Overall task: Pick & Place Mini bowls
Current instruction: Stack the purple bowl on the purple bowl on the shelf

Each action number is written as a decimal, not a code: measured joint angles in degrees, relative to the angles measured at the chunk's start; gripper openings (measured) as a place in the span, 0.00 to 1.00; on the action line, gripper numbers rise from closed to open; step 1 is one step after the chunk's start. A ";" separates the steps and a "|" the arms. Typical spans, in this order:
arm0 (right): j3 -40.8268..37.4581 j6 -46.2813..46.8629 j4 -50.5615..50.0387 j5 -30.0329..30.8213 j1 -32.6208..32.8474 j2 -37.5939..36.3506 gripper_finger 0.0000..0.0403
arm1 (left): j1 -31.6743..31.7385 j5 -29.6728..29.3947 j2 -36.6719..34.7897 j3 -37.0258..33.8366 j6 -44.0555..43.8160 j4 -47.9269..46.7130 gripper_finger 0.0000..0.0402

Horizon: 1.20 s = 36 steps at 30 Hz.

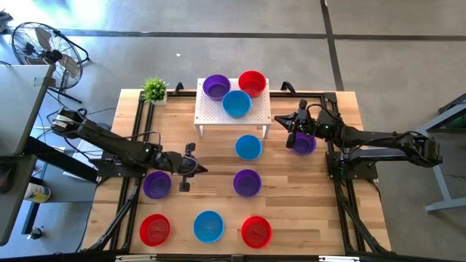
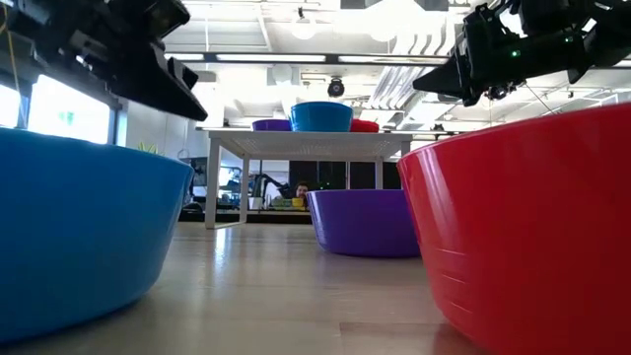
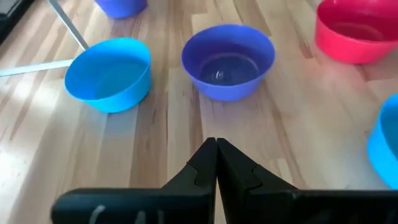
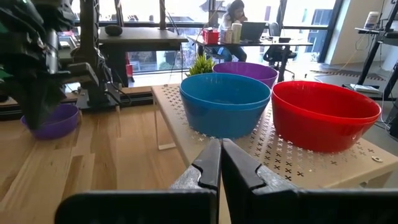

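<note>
The left gripper has its two dark fingers pressed together with nothing between them, hovering above bare wood. Just ahead of its tips stands a purple bowl, with a blue bowl beside that one and a red bowl on the other side. In the high view this gripper sits over the left half of the desk, just beside another purple bowl that lies near the left edge.

The right gripper is likewise clenched on nothing. It hangs close to the white perforated stand, facing the three bowls that stand on it: a blue one nearest, a red one beside it, and a purple one behind. From above, this gripper is at the stand's right end, with one more purple bowl on the desk under the arm, near the right edge.

Along the desk's near edge stand a red bowl, a blue bowl and another red bowl in a row. A small green plant stands at the far left corner.
</note>
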 joint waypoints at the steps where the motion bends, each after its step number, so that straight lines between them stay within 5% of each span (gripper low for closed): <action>1: 0.00 0.11 0.00 -0.02 0.00 0.00 0.01 | 0.04 -0.10 0.00 -1.10 0.68 1.84 0.01; 7: 0.00 0.08 0.05 -0.33 0.02 0.00 0.01 | 0.85 -0.23 -0.37 -9.05 4.41 20.03 0.01; 13: 0.02 0.02 0.24 -0.34 0.12 -0.02 0.01 | 7.78 6.51 -0.37 -14.58 4.32 29.31 0.01; 24: 0.28 -3.55 1.68 0.99 8.45 -0.04 0.01 | 19.28 23.12 -0.37 -16.50 2.19 34.98 0.01; 36: 5.38 -6.71 -8.36 12.52 21.75 -0.07 0.01 | 19.14 21.80 -0.35 -16.50 2.30 32.32 0.01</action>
